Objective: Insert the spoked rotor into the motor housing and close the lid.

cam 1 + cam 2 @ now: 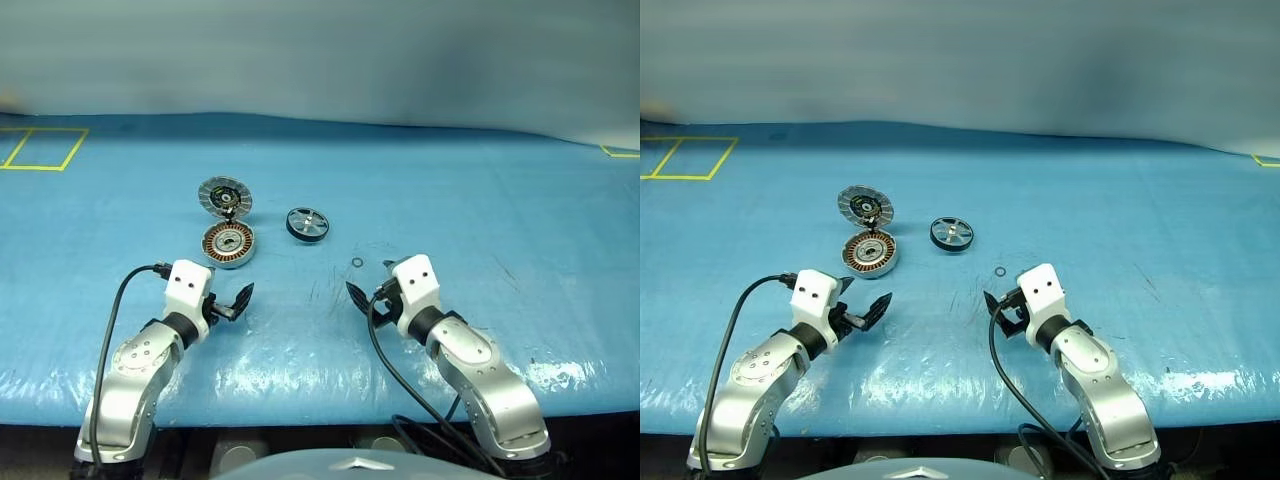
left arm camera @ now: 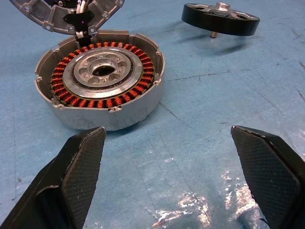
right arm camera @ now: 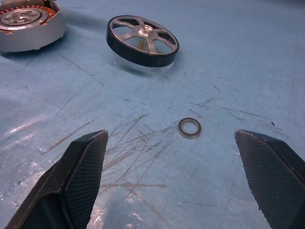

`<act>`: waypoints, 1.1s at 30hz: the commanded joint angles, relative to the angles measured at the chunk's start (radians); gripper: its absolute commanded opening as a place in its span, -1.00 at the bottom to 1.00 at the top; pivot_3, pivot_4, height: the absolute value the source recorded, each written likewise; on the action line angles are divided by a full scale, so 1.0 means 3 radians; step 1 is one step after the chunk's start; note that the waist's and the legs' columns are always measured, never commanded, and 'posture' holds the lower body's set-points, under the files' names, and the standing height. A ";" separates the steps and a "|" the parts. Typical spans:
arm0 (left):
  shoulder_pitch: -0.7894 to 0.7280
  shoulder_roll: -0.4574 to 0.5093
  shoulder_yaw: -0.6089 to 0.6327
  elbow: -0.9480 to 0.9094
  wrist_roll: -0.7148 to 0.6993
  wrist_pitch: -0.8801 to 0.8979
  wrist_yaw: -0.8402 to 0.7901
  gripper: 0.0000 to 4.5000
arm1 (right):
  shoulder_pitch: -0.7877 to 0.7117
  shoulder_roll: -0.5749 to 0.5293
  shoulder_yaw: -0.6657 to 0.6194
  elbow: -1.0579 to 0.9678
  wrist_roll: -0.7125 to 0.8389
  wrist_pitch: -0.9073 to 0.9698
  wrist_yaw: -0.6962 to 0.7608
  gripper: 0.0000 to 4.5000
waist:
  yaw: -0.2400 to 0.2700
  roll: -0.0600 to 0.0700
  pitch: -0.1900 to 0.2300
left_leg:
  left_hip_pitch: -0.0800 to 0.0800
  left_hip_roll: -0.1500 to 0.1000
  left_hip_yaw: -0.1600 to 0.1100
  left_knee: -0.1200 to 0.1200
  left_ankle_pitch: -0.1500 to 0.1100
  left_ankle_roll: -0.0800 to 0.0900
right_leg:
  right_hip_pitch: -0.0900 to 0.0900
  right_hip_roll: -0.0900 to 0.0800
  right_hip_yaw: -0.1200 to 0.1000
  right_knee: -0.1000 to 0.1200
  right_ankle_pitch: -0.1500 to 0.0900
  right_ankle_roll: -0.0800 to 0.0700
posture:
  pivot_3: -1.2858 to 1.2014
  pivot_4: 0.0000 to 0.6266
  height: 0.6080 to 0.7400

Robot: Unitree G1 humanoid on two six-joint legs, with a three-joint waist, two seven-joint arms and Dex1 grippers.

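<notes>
Nothing is done yet: the rotor (image 1: 307, 223) lies beside the housing (image 1: 229, 244), lid (image 1: 223, 195) up; my left gripper (image 1: 229, 304) and right gripper (image 1: 367, 293) spread empty.

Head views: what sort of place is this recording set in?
Probably a lab test bench for assembly practice: a wide table under a scuffed blue cover, yellow tape squares marking zones, and an opened motor housing with its spoked rotor laid out.

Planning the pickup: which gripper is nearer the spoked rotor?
Right, narrowly. The right gripper sits below and slightly right of the spoked rotor; the left gripper sits below-left of it, just in front of the motor housing.
</notes>
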 commanded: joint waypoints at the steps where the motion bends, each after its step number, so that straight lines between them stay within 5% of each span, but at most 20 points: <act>1: -0.0038 -0.0015 0.0027 -0.0120 -0.0049 -0.0008 0.0005 0.99 | -0.0066 -0.0018 0.0008 -0.0113 0.0026 0.0010 0.0027 0.99 | 0.0000 0.0000 0.0000 | 0.0000 0.0000 0.0000 0.0000 0.0000 0.0000 | 0.0000 0.0000 0.0000 0.0000 0.0000 0.0000 | 0.03 -0.52 1.00; 33: -0.0072 0.0037 0.0011 -0.0147 -0.0075 0.0103 -0.0003 0.99 | -0.0033 0.0058 0.0032 -0.0081 0.0004 -0.0028 -0.0056 0.99 | 0.0000 0.0000 0.0000 | 0.0000 0.0000 0.0000 0.0000 0.0000 0.0000 | 0.0000 0.0000 0.0000 0.0000 0.0000 0.0000 | 0.03 -0.52 1.00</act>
